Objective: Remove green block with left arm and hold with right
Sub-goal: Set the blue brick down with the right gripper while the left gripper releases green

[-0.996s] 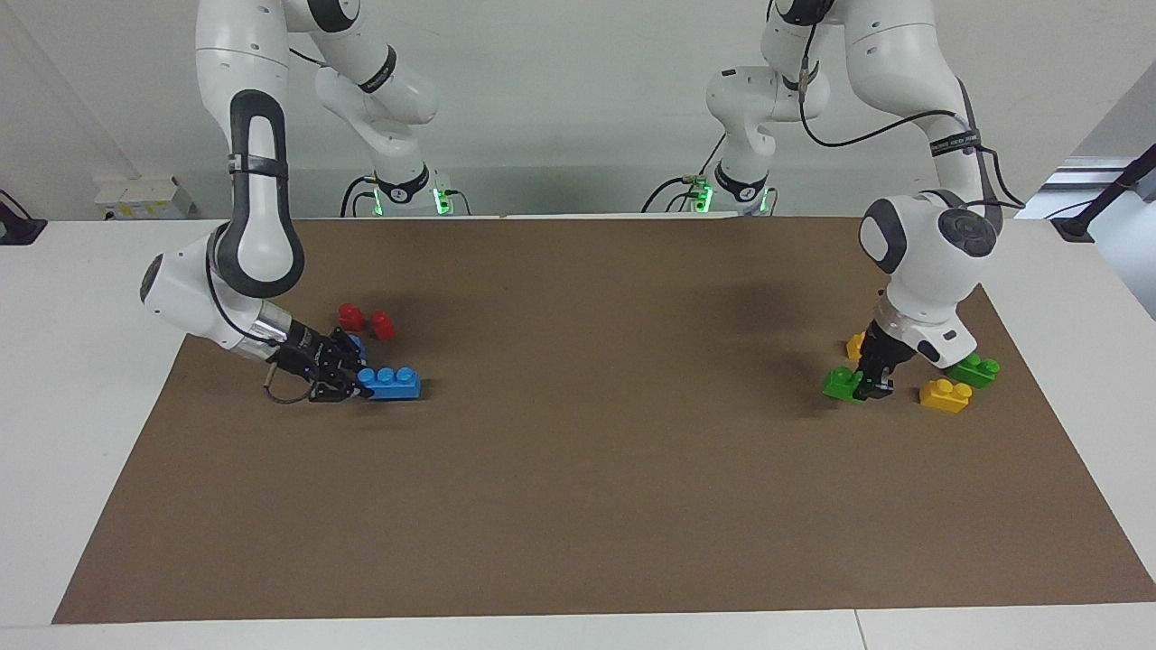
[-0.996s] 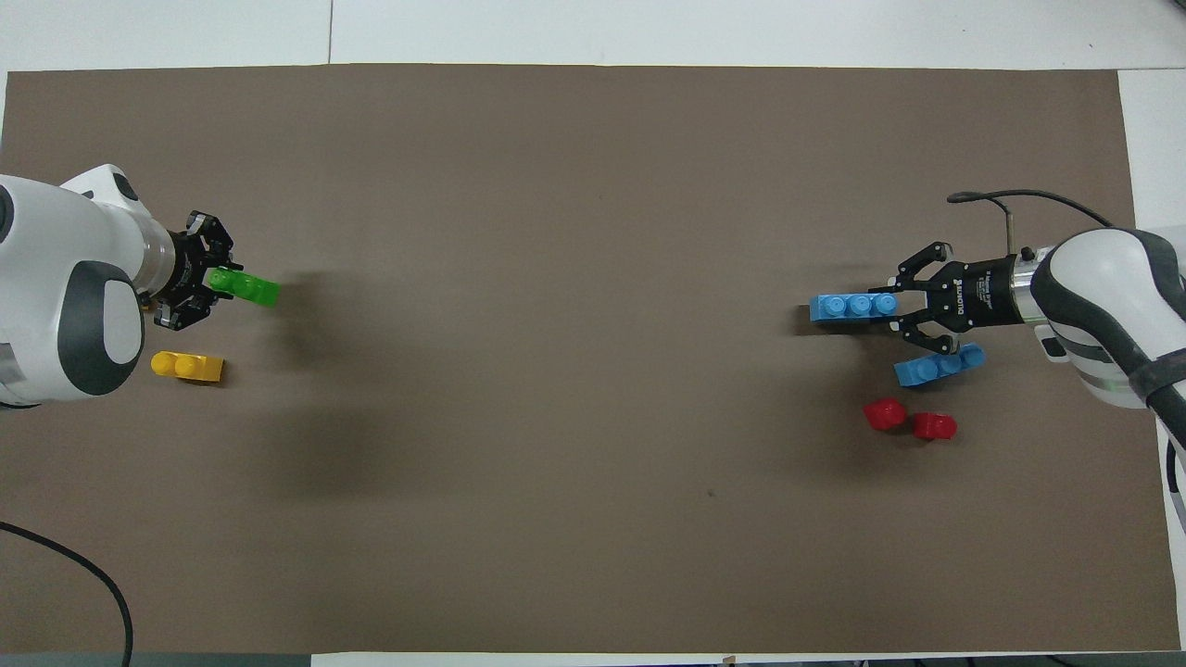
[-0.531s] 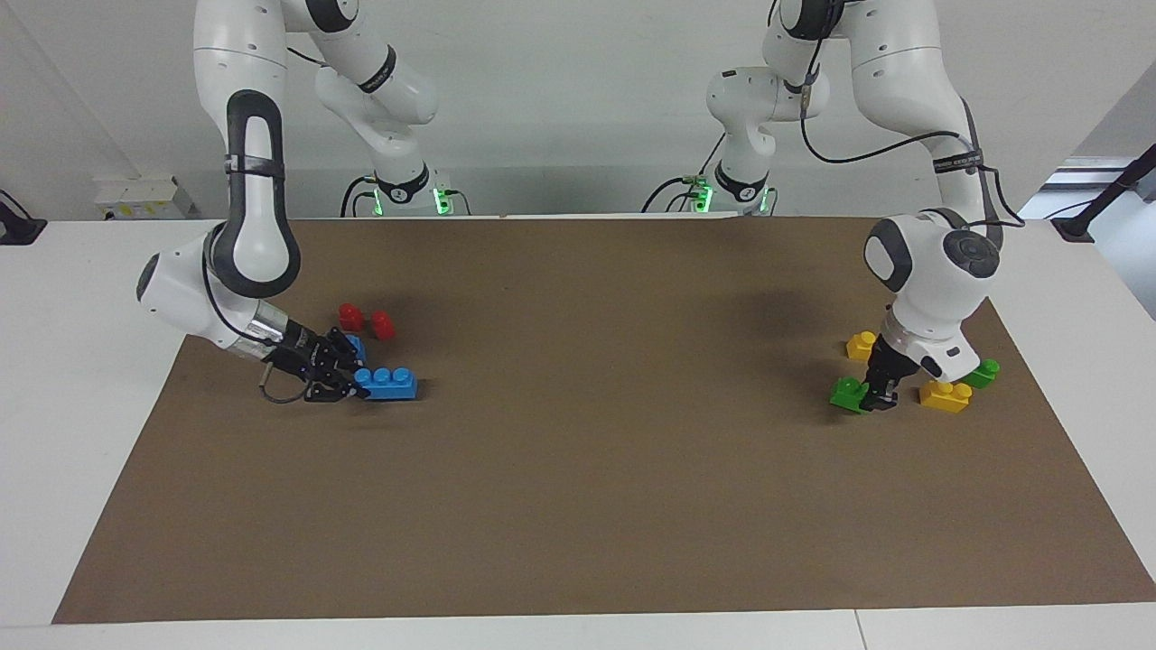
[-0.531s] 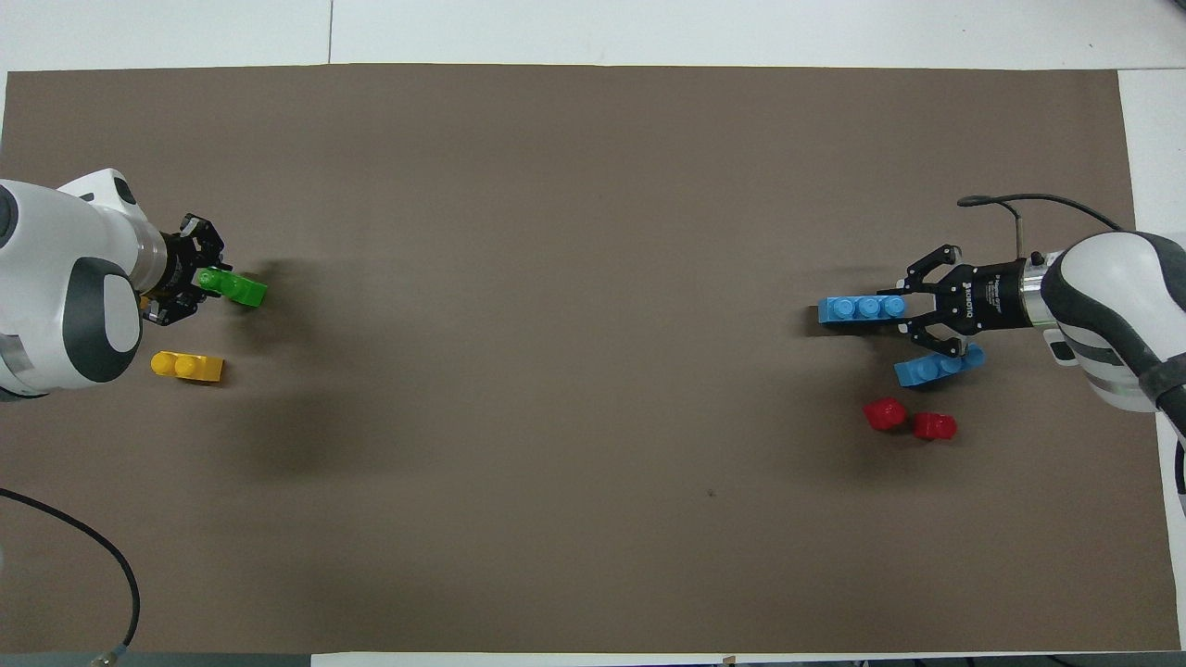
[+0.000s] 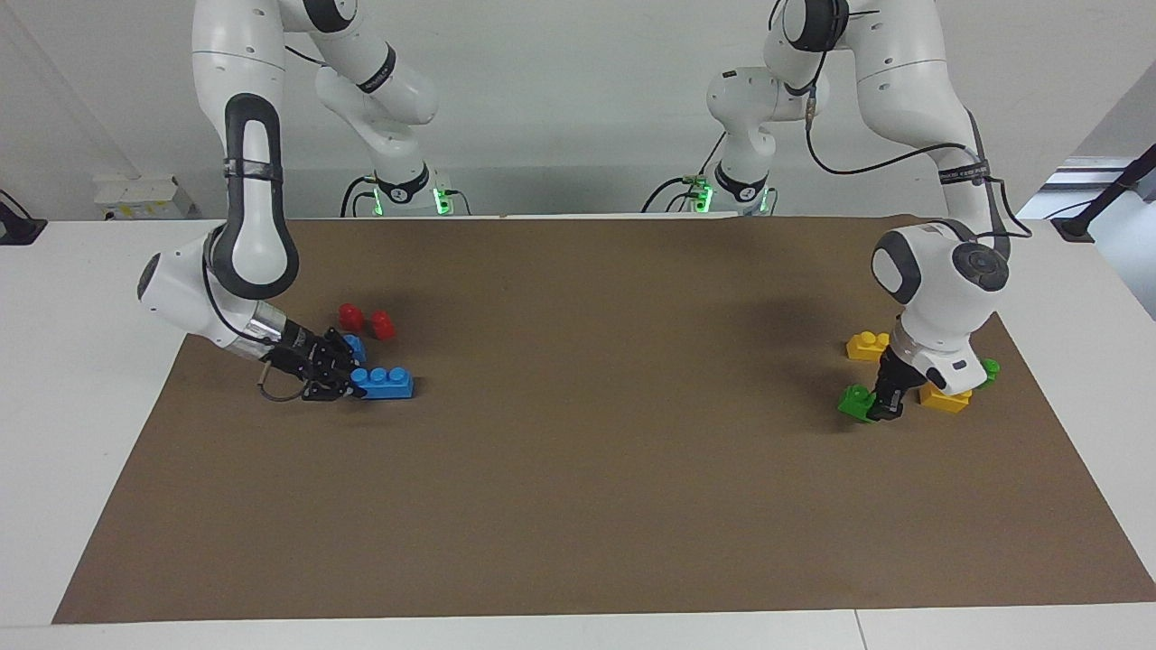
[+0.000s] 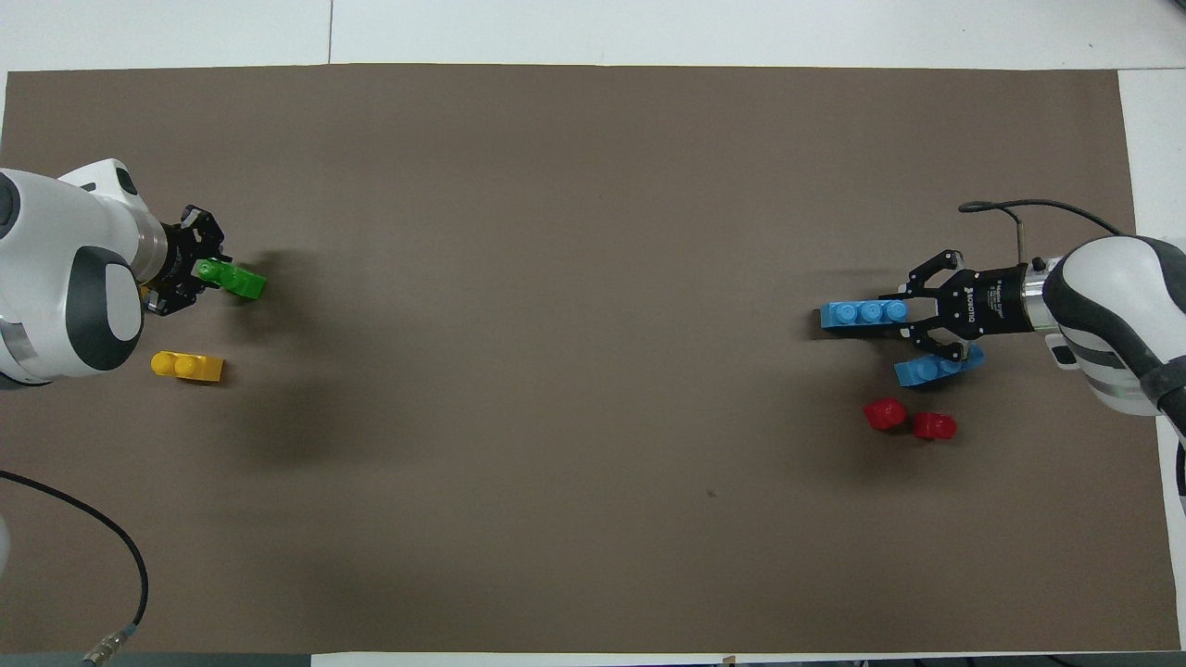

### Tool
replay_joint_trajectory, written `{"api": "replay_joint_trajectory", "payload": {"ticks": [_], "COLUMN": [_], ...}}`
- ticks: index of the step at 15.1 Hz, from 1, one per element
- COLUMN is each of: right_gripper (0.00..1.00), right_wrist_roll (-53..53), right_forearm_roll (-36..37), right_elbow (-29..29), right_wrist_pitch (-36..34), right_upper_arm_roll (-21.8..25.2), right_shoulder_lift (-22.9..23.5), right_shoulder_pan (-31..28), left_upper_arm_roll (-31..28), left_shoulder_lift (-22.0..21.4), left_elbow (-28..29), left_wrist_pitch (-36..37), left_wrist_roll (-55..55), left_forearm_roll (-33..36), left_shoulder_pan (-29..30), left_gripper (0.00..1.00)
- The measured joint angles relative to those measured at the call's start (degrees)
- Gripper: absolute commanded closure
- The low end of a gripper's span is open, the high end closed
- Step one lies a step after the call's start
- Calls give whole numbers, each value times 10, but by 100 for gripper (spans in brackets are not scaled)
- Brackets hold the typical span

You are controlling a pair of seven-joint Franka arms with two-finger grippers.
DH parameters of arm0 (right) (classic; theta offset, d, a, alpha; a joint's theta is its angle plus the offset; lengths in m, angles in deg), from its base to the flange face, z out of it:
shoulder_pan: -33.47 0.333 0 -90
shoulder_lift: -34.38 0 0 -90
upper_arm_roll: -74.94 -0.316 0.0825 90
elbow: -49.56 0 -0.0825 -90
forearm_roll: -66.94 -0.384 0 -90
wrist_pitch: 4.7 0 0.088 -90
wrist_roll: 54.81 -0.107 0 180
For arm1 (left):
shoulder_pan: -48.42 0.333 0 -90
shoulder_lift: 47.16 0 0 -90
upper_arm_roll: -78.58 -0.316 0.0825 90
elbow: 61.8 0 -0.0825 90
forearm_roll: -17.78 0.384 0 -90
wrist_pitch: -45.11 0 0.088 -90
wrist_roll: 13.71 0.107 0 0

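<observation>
My left hand [image 5: 883, 408] is clamped on the small bright green two-stud plastic brick [image 5: 853, 400] at the left arm's end of the brown-papered tabletop [image 5: 578, 469], at three o'clock in the facing view. My right hand [image 5: 348, 383] is clamped on the long blue three-stud plastic brick [image 5: 386, 382] at nine o'clock.

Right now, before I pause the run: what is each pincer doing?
Left pincer: shut on the green block.
Right pincer: shut on the blue brick.
</observation>
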Motion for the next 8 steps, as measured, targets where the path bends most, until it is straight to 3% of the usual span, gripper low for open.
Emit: {"api": "replay_joint_trajectory", "payload": {"ticks": [2,6,8], "right_gripper": [21,15,6], "right_wrist_roll": [0,0,-9], "right_forearm_roll": [0,0,0], "right_elbow": [0,-4,-18], "right_wrist_pitch": [0,-1,-16], "right_upper_arm_roll": [0,-1,-1], "right_shoulder_lift": [0,-2,-6], "right_shoulder_pan": [0,0,0], "left_upper_arm_roll": [1,4,6], "left_shoulder_lift": [1,1,-9], "left_elbow": [0,-5,-12], "left_wrist_pitch": [0,1,9], "left_wrist_roll": [6,9,10], "left_forearm_roll": [0,1,2], "left_shoulder_pan": [0,-2,-4], "left_gripper": [0,0,0]}}
